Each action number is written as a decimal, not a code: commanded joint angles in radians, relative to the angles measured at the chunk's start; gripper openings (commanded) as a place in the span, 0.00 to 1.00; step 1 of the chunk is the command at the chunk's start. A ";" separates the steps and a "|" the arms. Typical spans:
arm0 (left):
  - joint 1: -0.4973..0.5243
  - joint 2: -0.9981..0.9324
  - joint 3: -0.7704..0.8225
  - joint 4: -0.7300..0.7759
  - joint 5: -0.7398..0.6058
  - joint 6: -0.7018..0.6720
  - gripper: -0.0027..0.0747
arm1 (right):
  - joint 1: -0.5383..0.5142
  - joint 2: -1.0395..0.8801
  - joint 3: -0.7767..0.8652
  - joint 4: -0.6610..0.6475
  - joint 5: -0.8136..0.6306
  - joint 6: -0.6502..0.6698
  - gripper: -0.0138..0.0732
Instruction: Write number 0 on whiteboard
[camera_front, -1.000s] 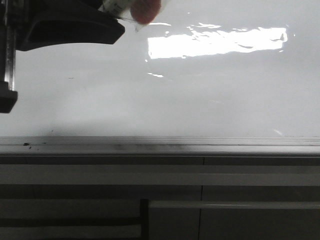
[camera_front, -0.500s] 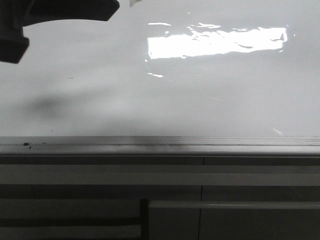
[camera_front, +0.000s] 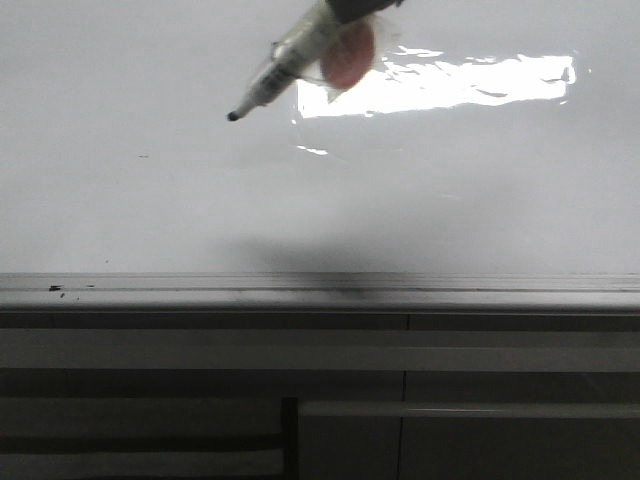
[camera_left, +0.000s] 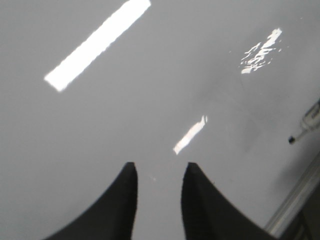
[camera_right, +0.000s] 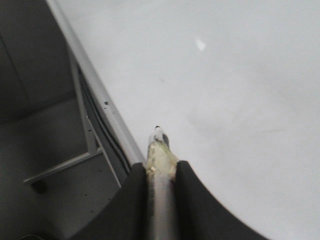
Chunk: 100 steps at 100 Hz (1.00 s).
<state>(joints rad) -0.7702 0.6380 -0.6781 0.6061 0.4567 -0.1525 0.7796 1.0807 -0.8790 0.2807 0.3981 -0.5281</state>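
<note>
Left arm gone; marker (camera_front: 290, 62) seemingly hovers above whiteboard (camera_front: 450, 200).

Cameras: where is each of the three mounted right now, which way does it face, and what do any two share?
Front view: faces forward over the whiteboard; the marker enters from the top.
Left wrist view: on the left arm, facing the board; the left gripper is empty, its fingers apart.
Right wrist view: on the right arm, facing board and edge; the right gripper clamps the marker.
Shared: the marker tip shows in all three.
</note>
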 joint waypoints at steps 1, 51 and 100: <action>0.000 -0.038 -0.034 0.005 0.021 -0.081 0.01 | -0.050 -0.032 -0.030 -0.001 -0.079 0.013 0.07; 0.000 -0.060 0.076 0.284 0.031 -0.642 0.01 | -0.084 -0.065 -0.026 -0.043 -0.074 0.013 0.07; 0.000 -0.060 0.243 0.751 -0.070 -1.215 0.01 | -0.080 -0.094 0.169 -0.003 -0.462 0.013 0.07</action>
<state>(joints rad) -0.7702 0.5756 -0.4116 1.2394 0.4191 -1.2862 0.7022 1.0134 -0.7027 0.2608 0.1159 -0.5153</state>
